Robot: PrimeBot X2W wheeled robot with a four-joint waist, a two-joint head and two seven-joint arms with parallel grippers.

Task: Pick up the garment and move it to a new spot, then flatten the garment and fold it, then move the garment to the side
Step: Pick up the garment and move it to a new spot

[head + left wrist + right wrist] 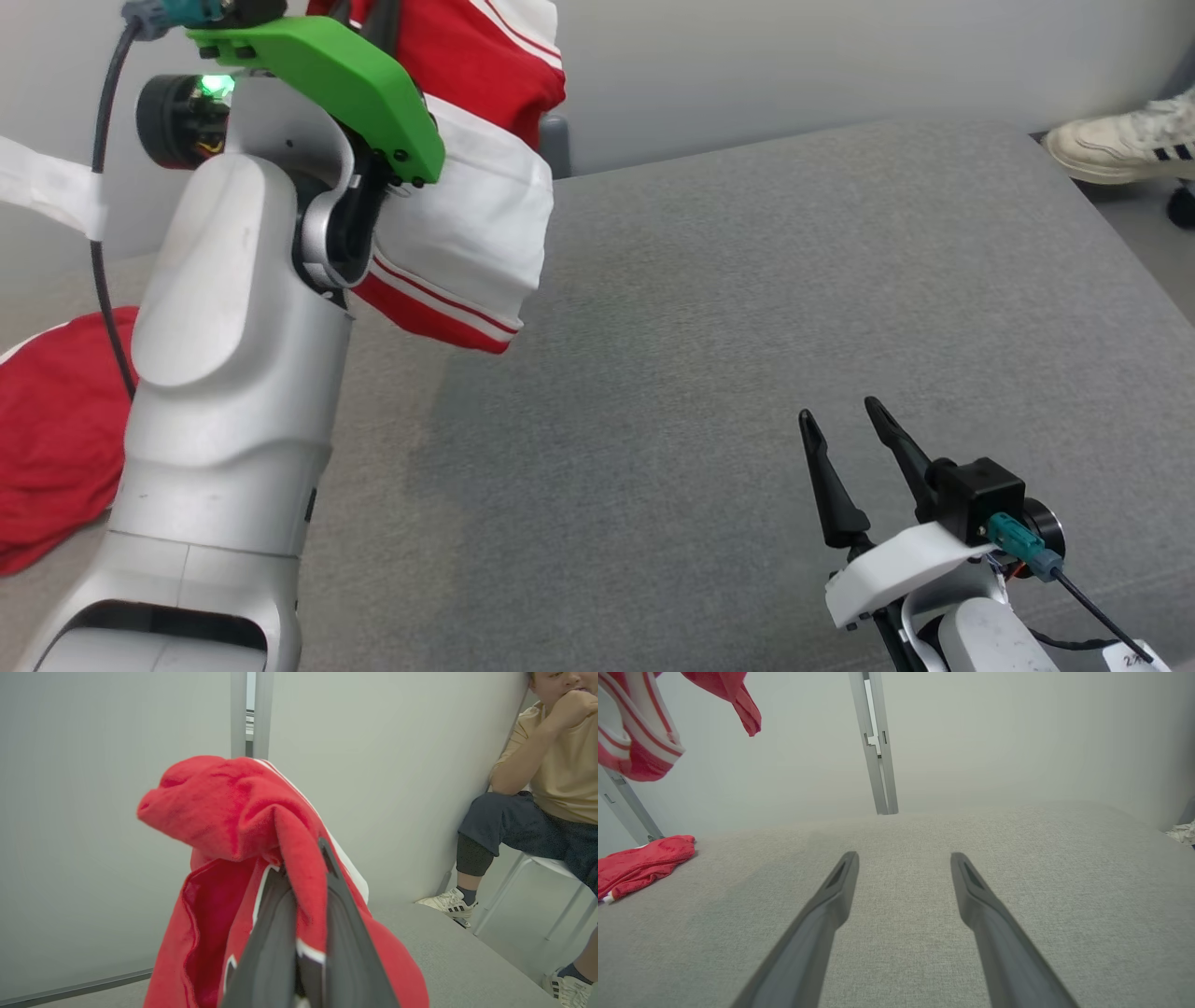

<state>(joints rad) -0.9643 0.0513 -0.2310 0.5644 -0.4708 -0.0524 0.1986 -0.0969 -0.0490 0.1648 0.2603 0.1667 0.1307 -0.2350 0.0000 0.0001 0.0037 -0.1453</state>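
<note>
Left gripper (pixel 303 858) is clamping the red-and-white striped fleece garment (pixel 467 243) aloft; right gripper (pixel 838 411) is idling, fingers apart; placing, flattening, folding all pending.

Seated person (pixel 556 779) beside grey table (pixel 794 280)

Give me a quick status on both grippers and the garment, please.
Left gripper shut on red-and-white garment, held above grey padded surface. Right gripper open, empty. Red cloth lying far left.
</note>
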